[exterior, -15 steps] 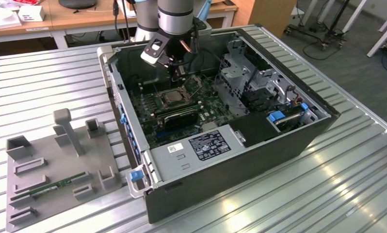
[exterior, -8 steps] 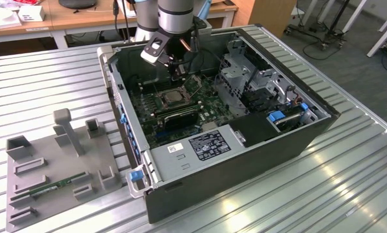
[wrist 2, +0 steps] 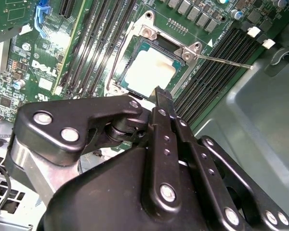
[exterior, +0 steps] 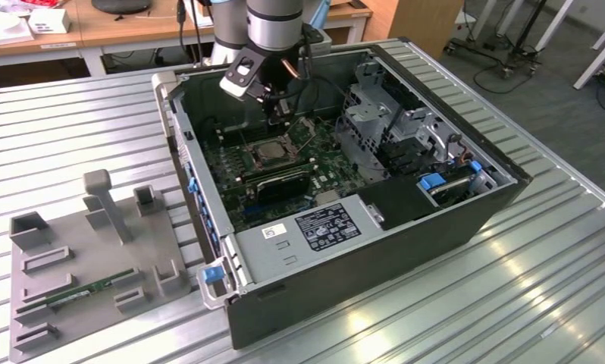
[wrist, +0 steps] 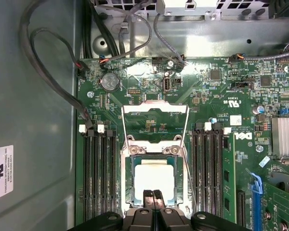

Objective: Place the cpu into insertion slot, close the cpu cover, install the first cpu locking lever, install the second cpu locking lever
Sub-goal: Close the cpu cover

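i see pc case (exterior: 384, 250) on ribbed metal table (exterior: 545, 288) | wooden desks (exterior: 111, 26) beyond | gripper (wrist: 152, 195) fingers (wrist: 148, 196) pressed together over cpu (wrist: 154, 178) in insertion slot (wrist: 127, 183)

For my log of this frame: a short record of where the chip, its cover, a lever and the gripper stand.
cpu: small square silvery-tan chip, seated in the socket
slot: square socket with silvery metal rim, filled
cover: thin silvery frame plate, swung open, off the chip
lever: thin metal rod, sticking out free, unlatched
gripper: black gripper, shut, holding nothing, at the chip's edge
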Controlling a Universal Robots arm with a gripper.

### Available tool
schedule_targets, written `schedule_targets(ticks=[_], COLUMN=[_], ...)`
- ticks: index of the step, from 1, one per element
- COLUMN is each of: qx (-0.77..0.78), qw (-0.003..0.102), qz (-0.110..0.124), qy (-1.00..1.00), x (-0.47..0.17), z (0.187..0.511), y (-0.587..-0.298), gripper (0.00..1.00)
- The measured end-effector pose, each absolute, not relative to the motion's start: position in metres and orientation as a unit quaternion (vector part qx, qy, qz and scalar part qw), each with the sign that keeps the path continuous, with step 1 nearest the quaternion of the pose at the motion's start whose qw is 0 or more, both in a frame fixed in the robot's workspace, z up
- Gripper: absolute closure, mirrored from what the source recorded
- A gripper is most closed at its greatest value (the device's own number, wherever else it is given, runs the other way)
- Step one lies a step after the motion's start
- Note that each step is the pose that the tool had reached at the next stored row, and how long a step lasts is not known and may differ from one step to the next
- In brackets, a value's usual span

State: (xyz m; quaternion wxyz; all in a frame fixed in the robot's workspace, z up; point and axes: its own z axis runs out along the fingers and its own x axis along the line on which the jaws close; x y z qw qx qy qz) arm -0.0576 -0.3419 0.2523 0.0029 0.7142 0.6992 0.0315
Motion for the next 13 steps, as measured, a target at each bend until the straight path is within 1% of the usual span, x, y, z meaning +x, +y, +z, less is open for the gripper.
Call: schedule_targets(ticks=[13], qx=[0.714], qw=[0.003], qz=[0.031], qy=[0.699], x=[-0.0576], z=[0.2571], y=[-0.3419], gripper=[0.89])
